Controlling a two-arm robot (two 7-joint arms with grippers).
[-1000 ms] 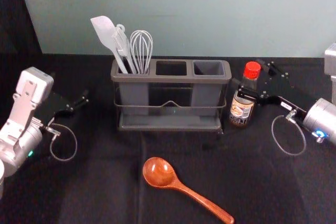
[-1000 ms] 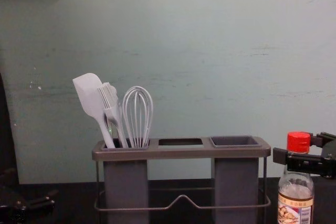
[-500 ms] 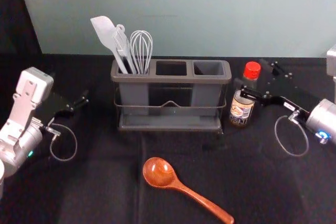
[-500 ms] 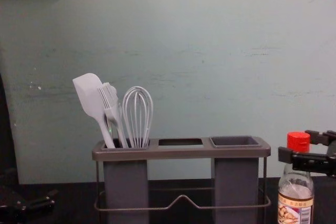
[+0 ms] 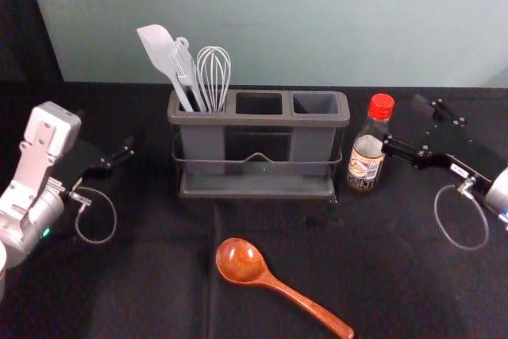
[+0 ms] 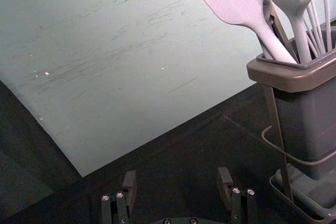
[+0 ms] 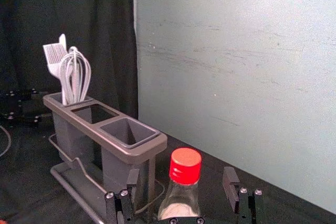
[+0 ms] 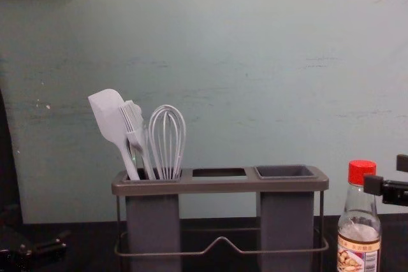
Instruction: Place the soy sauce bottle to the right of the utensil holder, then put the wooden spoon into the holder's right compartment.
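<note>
Spoon: handle toward surface's front right corner
Right end effector: open beside bottle, nearer handle; spoon front-left
Left end effector: open, left of holder

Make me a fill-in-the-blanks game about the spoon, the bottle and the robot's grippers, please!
The soy sauce bottle has a ____ cap.
The wooden spoon lies in ____ of the utensil holder.
The whisk stands at the holder's ____ end, and the left gripper hangs beyond that same end.
Beside the bottle, the right gripper has its fingers ____, not shut.

Missing words: red; front; left; open.
</note>
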